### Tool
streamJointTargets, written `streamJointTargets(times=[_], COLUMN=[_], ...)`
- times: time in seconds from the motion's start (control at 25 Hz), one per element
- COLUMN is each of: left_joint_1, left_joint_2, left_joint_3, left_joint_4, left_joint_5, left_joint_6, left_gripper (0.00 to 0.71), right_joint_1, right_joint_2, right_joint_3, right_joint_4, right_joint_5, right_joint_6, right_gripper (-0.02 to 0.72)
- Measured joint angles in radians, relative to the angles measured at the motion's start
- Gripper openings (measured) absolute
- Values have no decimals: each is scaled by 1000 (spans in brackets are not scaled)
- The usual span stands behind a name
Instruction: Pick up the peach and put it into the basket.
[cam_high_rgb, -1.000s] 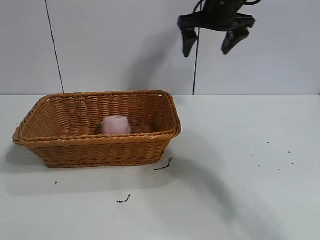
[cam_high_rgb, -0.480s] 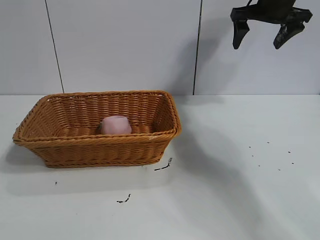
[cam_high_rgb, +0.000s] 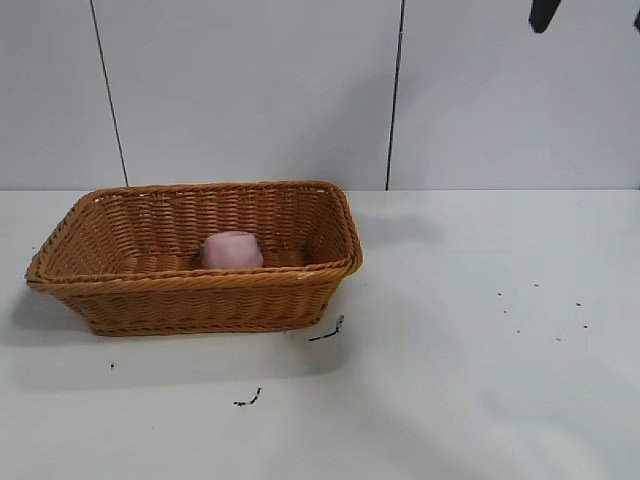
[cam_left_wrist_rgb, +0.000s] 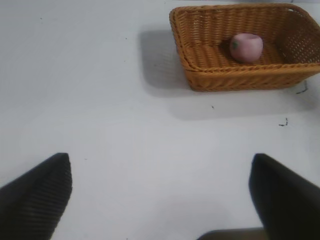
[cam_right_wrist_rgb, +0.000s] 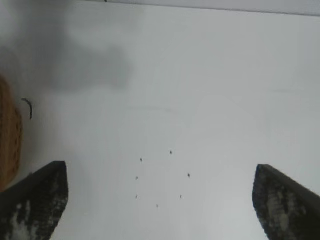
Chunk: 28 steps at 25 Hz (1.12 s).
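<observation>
The pale pink peach (cam_high_rgb: 232, 250) lies inside the orange-brown wicker basket (cam_high_rgb: 200, 283) at the left of the table; the left wrist view shows both, peach (cam_left_wrist_rgb: 246, 47) and basket (cam_left_wrist_rgb: 240, 76). My right gripper (cam_right_wrist_rgb: 159, 170) is open and empty, high above the table's right side. Only its two fingertips (cam_high_rgb: 544, 13) show at the top right of the exterior view. A strip of the basket (cam_right_wrist_rgb: 9, 135) shows in its wrist view. My left gripper (cam_left_wrist_rgb: 160, 162) is open and empty, over bare table well apart from the basket, and is out of the exterior view.
Small black scraps (cam_high_rgb: 326, 332) lie on the white table just in front of the basket. Several dark specks (cam_high_rgb: 540, 310) dot the table's right side. A grey panelled wall (cam_high_rgb: 250, 90) stands behind the table.
My right gripper has risen and moved right, from above the basket's right end to almost out of the exterior view. The peach and basket have not moved.
</observation>
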Motion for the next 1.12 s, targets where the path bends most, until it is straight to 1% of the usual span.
streamJointTargets(times=[0.2,0.24,0.44,0.64,0.8,1.12], left_joint_1=[0,0,0,0,0,0], left_joint_2=[0,0,0,0,0,0], left_joint_3=[0,0,0,0,0,0], left_joint_4=[0,0,0,0,0,0], left_joint_5=[0,0,0,0,0,0], left_joint_6=[0,0,0,0,0,0], left_gripper=[693,693,693,693,693,693], right_joint_1=[0,0,0,2,2,-10], right_joint_2=[-325,-394,-710,-938,-1007,-1010], right_joint_3=[311,371,629,810,836,836], right_joint_4=[12,14,14,14,14,14], right_joint_5=[1,-11,-138,-157,-167,-182], right_joint_6=[2,2,3,3,3,3], right_gripper=[695,695,695,695,695,695])
